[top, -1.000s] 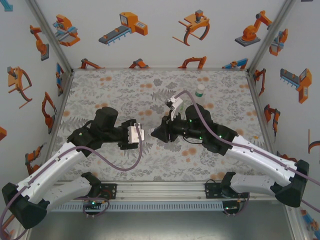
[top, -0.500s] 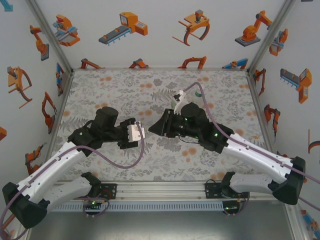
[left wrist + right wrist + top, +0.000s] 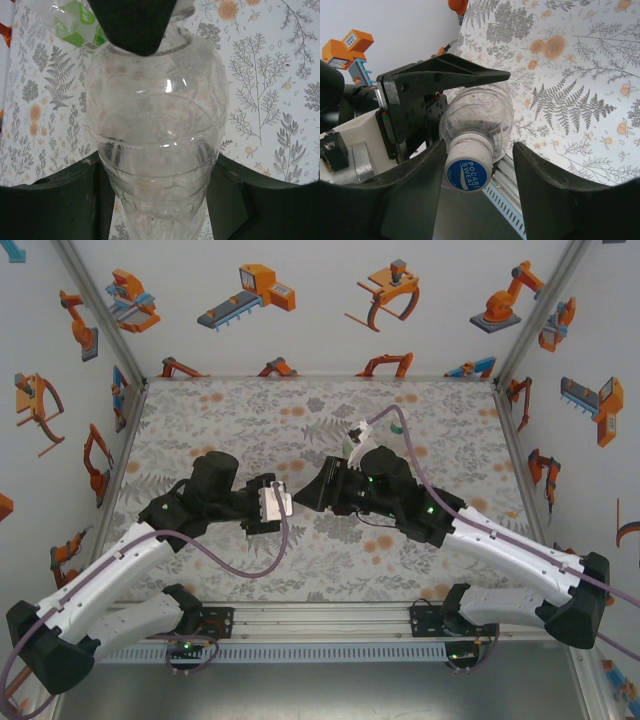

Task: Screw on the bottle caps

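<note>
My left gripper (image 3: 157, 200) is shut on the lower body of a clear bottle (image 3: 157, 125), held off the mat and pointing at the right arm. A white cap with a blue top (image 3: 468, 167) sits on the bottle's neck (image 3: 480, 112). My right gripper (image 3: 479, 147) is open around that cap: one finger lies against its side and the other stands clear with a gap. From above, the left gripper (image 3: 285, 502) and right gripper (image 3: 305, 495) meet tip to tip at the table's middle. A second bottle with a green label (image 3: 75, 20) stands on the mat behind.
The floral mat (image 3: 240, 420) covers the table, with white walls carrying orange robot pictures on three sides. An aluminium rail (image 3: 320, 625) runs along the near edge by the arm bases. Purple cables loop from both wrists.
The right wrist rolled, swinging its camera mount round, and its jaws have now come apart around the cap. The left gripper kept its hold on the bottle and barely moved.
</note>
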### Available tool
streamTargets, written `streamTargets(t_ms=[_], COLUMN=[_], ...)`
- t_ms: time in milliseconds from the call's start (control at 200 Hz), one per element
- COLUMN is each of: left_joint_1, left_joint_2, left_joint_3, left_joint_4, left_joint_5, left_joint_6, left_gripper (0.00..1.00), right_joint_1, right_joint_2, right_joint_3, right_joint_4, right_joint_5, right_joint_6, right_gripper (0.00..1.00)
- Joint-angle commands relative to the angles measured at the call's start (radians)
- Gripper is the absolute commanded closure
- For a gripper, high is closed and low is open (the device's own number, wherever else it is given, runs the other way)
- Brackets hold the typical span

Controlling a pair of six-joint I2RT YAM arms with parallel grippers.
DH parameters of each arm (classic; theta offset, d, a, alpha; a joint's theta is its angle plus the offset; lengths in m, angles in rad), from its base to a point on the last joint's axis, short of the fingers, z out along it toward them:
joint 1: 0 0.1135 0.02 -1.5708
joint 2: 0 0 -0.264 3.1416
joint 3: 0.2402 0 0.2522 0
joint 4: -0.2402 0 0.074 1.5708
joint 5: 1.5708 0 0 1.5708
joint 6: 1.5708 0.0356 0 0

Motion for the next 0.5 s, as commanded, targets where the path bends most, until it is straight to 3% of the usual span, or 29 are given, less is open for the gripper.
streamTargets(t_ms=[0, 260, 496], left_joint_1=[-0.004, -0.003, -0.002], left_joint_2=[0.011, 0.024, 0.023], left_joint_3=[0.016, 0.017, 0.015], left_joint_4=[0.026, 0.026, 0.025], left_joint_5=[0.034, 0.034, 0.051], left_joint_6=[-0.005, -0.007, 0.002], left_gripper=[1.0, 1.0, 1.0], right_joint_1=[0.006, 0.005, 0.003], right_joint_2=[-0.006, -0.074, -0.163], right_joint_3=[0.029, 0.059, 0.119], right_joint_4=[0.012, -0.042, -0.145], right_joint_5=[0.004, 0.014, -0.018], right_joint_6=[-0.025, -0.178, -0.675], right_gripper=[0.43, 0.35, 0.36])
